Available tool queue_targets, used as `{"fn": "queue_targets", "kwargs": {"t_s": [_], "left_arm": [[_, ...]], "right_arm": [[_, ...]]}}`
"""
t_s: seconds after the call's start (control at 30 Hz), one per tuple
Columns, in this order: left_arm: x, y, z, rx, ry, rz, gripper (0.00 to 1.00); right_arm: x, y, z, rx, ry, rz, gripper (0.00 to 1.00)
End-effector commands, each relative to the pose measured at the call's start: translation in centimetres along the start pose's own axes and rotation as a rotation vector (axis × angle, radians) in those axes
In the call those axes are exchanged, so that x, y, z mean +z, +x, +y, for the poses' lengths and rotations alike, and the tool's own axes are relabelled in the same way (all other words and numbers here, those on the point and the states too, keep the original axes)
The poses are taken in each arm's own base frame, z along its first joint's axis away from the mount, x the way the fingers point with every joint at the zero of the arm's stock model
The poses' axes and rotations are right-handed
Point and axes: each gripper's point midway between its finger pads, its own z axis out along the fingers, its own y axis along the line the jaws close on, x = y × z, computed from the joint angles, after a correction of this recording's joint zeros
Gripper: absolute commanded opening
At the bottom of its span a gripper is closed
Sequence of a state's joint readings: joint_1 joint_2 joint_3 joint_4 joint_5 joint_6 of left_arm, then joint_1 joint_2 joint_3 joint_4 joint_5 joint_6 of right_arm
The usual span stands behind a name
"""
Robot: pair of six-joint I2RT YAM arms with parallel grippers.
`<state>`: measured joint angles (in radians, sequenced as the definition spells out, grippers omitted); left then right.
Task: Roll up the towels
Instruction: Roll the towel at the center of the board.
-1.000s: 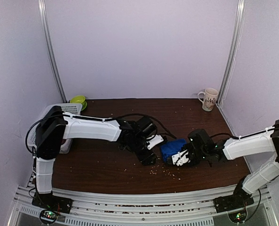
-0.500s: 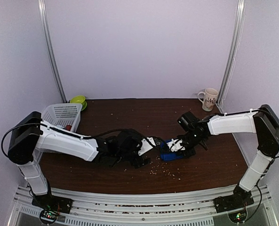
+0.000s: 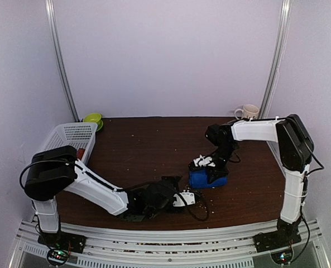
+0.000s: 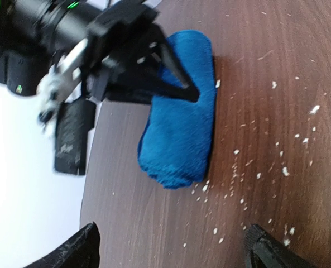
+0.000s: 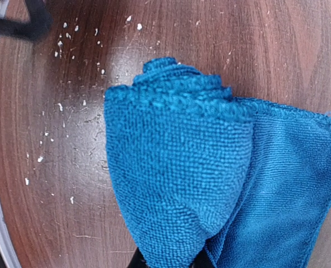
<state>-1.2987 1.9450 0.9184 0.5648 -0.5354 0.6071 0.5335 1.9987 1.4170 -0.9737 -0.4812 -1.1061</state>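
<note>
Right gripper (image 5: 168, 260) clamped on the rolled blue towel (image 5: 176, 167) on the table (image 3: 143, 145); left gripper (image 4: 175, 250) wide open, empty, nearby.

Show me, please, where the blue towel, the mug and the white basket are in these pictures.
blue towel (image 4: 179, 134): left wrist view, middle of the rolled bundle.
mug (image 3: 250, 112): top external view, on its body, beside the handle.
white basket (image 3: 78, 125): top external view, on its far rim.

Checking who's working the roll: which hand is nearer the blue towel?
Right. The right hand grips the blue towel from above; the left hand is open, nearer the table's front edge and to the towel's left, not touching it.
</note>
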Motion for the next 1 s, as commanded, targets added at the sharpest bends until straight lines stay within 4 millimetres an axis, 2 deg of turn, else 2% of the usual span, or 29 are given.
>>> {"fn": "queue_targets", "kwargs": {"t_s": [0.0,0.13,0.3,0.47,0.63,0.83,0.87,0.97], "left_arm": [[1.3,-2.5,0.7,0.057,-0.079,-0.051,0.91],[2.9,-3.3,-0.3,0.081,-0.064,-0.056,0.90],[4.8,-3.3,-1.3,0.114,-0.062,-0.025,0.88],[6.5,-2.2,-2.8,0.155,-0.036,0.030,0.84],[7.1,-0.3,-3.6,0.158,0.020,0.097,0.76],[7.1,0.9,-4.9,0.181,0.086,0.142,0.56],[7.1,1.1,-5.1,0.181,0.097,0.153,0.51],[7.0,1.3,-6.0,0.180,0.152,0.169,0.26]], "right_arm": [[4.1,2.9,4.5,0.105,-0.272,0.108,0.00],[4.2,2.5,4.6,0.112,-0.308,0.099,0.00],[4.6,2.9,5.2,0.109,-0.326,0.104,0.00],[4.4,3.1,5.9,0.092,-0.340,0.105,0.00],[4.1,3.3,6.4,0.071,-0.348,0.120,0.00],[4.4,3.2,7.4,0.032,-0.371,0.148,0.00],[4.4,3.1,7.6,0.027,-0.376,0.146,0.00],[4.3,2.8,7.5,0.023,-0.371,0.140,0.00]]}}
